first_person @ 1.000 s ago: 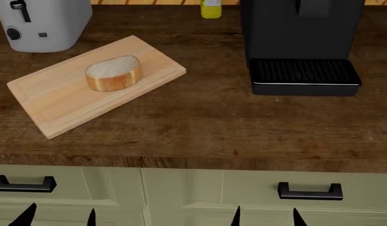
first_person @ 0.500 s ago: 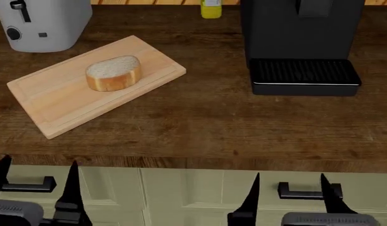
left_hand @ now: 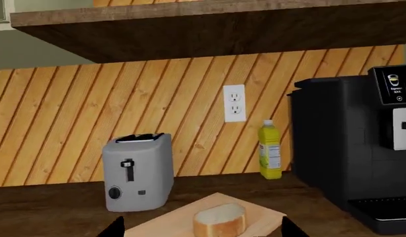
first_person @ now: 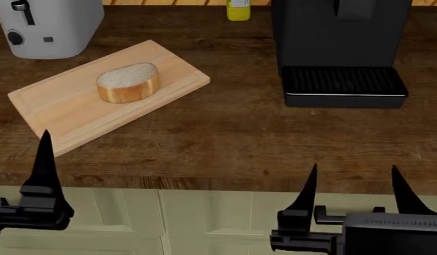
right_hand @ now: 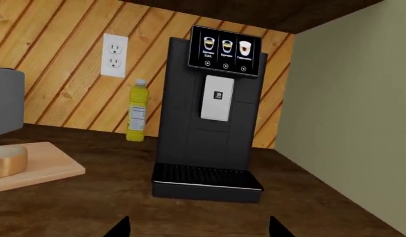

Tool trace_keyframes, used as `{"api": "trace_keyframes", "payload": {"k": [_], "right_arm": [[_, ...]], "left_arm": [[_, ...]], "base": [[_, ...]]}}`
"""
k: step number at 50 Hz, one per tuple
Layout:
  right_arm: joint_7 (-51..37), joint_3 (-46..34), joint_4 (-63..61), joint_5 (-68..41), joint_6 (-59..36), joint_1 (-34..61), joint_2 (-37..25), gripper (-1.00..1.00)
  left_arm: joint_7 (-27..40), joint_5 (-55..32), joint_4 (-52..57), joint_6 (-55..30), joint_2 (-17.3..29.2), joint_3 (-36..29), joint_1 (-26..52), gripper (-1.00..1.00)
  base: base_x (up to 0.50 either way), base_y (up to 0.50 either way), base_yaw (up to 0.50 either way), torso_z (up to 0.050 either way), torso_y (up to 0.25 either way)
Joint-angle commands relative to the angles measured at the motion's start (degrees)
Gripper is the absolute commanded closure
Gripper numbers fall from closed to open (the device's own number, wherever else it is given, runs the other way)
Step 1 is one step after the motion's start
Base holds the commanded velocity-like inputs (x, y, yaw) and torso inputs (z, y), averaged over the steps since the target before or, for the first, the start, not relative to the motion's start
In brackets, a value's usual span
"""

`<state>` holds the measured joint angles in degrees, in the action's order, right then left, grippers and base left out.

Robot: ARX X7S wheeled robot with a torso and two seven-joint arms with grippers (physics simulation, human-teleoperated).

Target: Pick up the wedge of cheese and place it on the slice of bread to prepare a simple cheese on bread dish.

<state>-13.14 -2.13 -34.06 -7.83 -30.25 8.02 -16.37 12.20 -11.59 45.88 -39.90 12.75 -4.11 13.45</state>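
Observation:
The slice of bread (first_person: 127, 82) lies on a pale wooden cutting board (first_person: 76, 114) at the counter's left; it has white crumb on top and a brown crust. The wedge of cheese is out of view in every frame. My left gripper (left_hand: 201, 228) is open at the counter's front edge and faces the bread (left_hand: 220, 219); the head view shows only one of its fingers (first_person: 44, 159). My right gripper (first_person: 353, 175) is open and empty in front of the counter edge, facing the coffee machine (right_hand: 210, 123). The bread (right_hand: 7, 160) also shows at the edge of the right wrist view.
A grey toaster (first_person: 48, 26) stands at the back left. A black coffee machine (first_person: 339, 48) with a drip tray stands at the back right. Between them, by the wood-panelled wall, is a yellow bottle (first_person: 238, 9). Green drawers are below the counter. A side wall (right_hand: 361, 123) closes the right end.
Both grippers have risen from the bottom of the head view up to the counter's front edge. The left one has also shifted left. The bread and board have not moved.

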Motion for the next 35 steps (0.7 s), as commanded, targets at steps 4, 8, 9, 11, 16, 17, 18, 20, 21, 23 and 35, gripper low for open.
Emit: {"api": "trace_keyframes", "payload": {"k": [4, 8, 9, 11, 16, 17, 18, 20, 21, 23, 35], "right_arm": [[-0.1, 2.4, -4.1, -1.6, -7.2, 5.6, -2.6, -1.0], [-0.1, 2.5, -4.9, -1.6, -8.8, 7.1, -3.4, -1.0], [0.0, 2.3, -4.8, -1.5, -9.1, 7.5, -3.6, -1.0], [0.0, 2.1, -4.5, -1.4, -9.5, 8.3, -3.9, -1.0], [-0.1, 2.2, -4.5, -1.6, -9.8, 8.8, -3.9, -1.0], [0.0, 2.2, -4.5, -1.6, -9.7, 8.7, -3.9, -1.0], [-0.1, 2.2, -4.5, -1.6, -9.7, 8.5, -4.0, -1.0], [-0.1, 2.3, -4.7, -1.7, -9.7, 8.3, -4.0, -1.0], [-0.1, 2.2, -4.6, -1.7, -9.7, 8.2, -4.0, -1.0], [-0.1, 2.3, -4.5, -1.8, -9.7, 8.3, -4.0, -1.0], [-0.5, 1.7, -3.5, -1.4, -8.6, 8.1, -3.9, -1.0]], "left_arm": [[1.7, -0.5, 3.2, -4.4, 1.1, 1.7, 3.4, -1.0], [1.9, -0.7, 3.4, -4.8, 1.2, 1.9, 3.6, -1.0], [1.9, -0.6, 3.6, -4.9, 1.3, 1.8, 3.6, -1.0], [2.0, -0.8, 3.9, -5.3, 1.4, 2.0, 3.8, -1.0], [2.3, -0.9, 4.3, -6.2, 1.7, 2.1, 4.4, -1.0], [2.4, -0.9, 4.3, -6.1, 1.7, 2.2, 4.4, -1.0], [2.5, -1.1, 4.0, -5.9, 1.5, 2.6, 4.1, -1.0], [2.6, -1.0, 3.9, -5.7, 1.6, 2.6, 4.0, -1.0], [2.7, -0.9, 3.9, -5.7, 1.6, 2.5, 4.1, -1.0], [2.8, -1.0, 3.7, -5.6, 1.6, 2.7, 4.2, -1.0], [3.3, -2.4, 3.6, -6.7, 1.1, 4.0, 4.9, -1.0]], "base": [[0.0, 0.0, 0.0, 0.0, 0.0], [0.0, 0.0, 0.0, 0.0, 0.0], [0.0, 0.0, 0.0, 0.0, 0.0], [0.0, 0.0, 0.0, 0.0, 0.0], [0.0, 0.0, 0.0, 0.0, 0.0], [0.0, 0.0, 0.0, 0.0, 0.0], [0.0, 0.0, 0.0, 0.0, 0.0], [0.0, 0.0, 0.0, 0.0, 0.0], [0.0, 0.0, 0.0, 0.0, 0.0], [0.0, 0.0, 0.0, 0.0, 0.0], [0.0, 0.0, 0.0, 0.0, 0.0]]}}
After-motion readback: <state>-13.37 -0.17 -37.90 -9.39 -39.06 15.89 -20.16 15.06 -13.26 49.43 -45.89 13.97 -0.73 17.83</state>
